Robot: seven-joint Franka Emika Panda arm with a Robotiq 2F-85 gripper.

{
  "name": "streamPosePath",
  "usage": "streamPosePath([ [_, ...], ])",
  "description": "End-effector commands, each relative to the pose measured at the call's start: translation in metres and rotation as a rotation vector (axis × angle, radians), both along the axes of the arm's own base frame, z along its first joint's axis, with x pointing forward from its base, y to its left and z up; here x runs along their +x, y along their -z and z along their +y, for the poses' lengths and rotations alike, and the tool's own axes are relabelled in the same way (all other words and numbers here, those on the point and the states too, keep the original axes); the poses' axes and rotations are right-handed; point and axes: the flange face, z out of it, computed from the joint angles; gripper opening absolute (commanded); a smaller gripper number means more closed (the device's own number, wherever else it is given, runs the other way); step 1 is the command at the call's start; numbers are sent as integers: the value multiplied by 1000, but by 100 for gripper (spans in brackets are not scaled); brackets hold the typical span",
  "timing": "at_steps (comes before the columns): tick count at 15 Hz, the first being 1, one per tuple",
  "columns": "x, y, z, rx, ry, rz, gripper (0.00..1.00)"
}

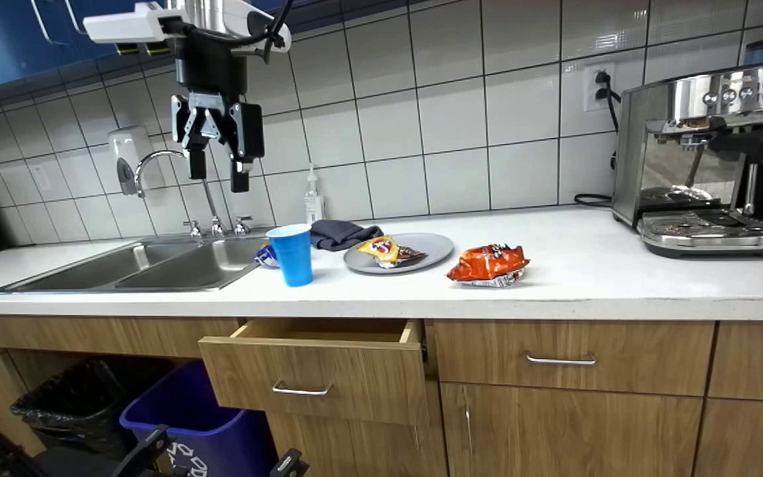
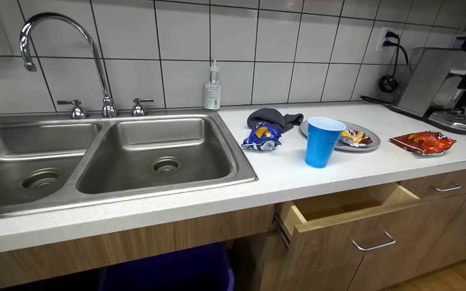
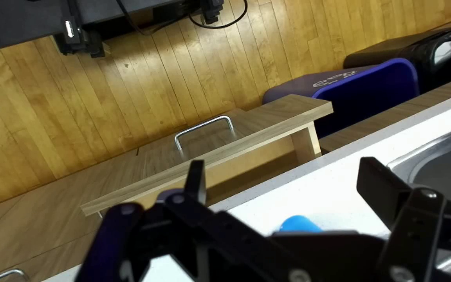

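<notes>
My gripper is open with nothing between its fingers, pointing down high above the counter near the sink. In the wrist view the fingers stand wide apart. A blue cup stands upright on the counter below the gripper; it also shows in an exterior view, and only its edge shows in the wrist view. Behind it a grey plate holds a yellow and brown snack bag. A red snack bag lies beside the plate. A blue snack bag lies near a dark cloth.
A wooden drawer below the counter is pulled partly open. A double steel sink with a tall faucet is beside the cup. A soap bottle, a coffee machine, a blue bin and a black-lined bin are around.
</notes>
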Motion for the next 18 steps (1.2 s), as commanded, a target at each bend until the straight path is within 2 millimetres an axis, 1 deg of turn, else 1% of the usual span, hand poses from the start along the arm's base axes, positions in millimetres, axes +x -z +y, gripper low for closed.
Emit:
streamPosePath([
  [1, 0, 0, 0, 0, 0, 1, 100],
  [12, 0, 0, 0, 0, 0, 1, 100],
  [18, -3, 34, 4, -63, -110, 20, 100],
])
